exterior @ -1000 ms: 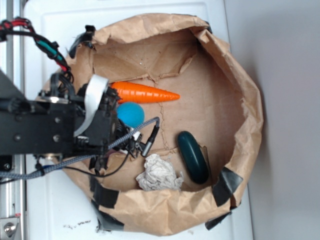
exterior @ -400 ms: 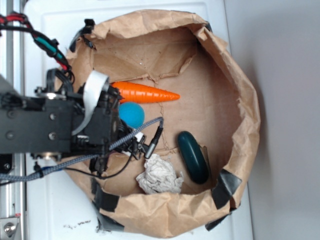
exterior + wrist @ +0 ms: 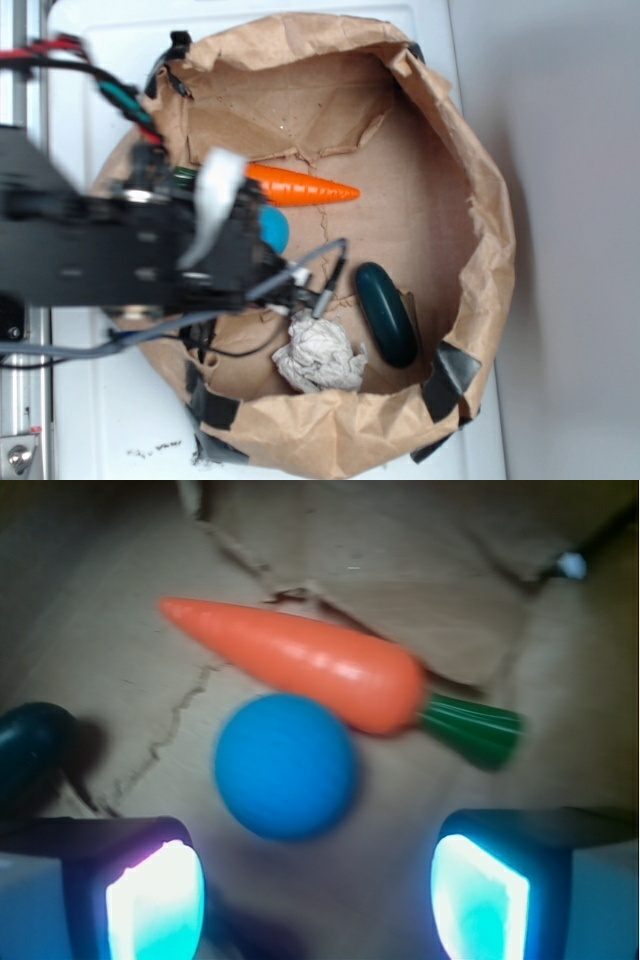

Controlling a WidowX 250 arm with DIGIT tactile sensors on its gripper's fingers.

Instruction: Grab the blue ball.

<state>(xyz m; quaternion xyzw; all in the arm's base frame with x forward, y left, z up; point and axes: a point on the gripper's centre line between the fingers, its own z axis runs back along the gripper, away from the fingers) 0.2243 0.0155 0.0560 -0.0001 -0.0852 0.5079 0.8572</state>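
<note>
The blue ball point(image 3: 286, 766) lies on the brown paper floor, just ahead of my gripper point(image 3: 318, 895) and a little left of its midline. My jaws are wide apart and hold nothing; the two glowing pads point(image 3: 155, 905) frame the bottom of the wrist view. In the exterior view only a sliver of the blue ball point(image 3: 276, 229) shows past my black arm, which hides the gripper itself. The orange carrot point(image 3: 310, 664) lies right behind the ball, almost touching it.
A dark green oblong toy point(image 3: 386, 313) and a crumpled white paper wad point(image 3: 318, 353) lie inside the brown paper bag, whose raised wall point(image 3: 490, 230) rings everything. The orange carrot point(image 3: 300, 187) sits near the bag's middle. Cables hang from my arm.
My arm has moved right, further into the bag, and now covers most of the blue ball in the exterior view. The ball, carrot and other items have not moved.
</note>
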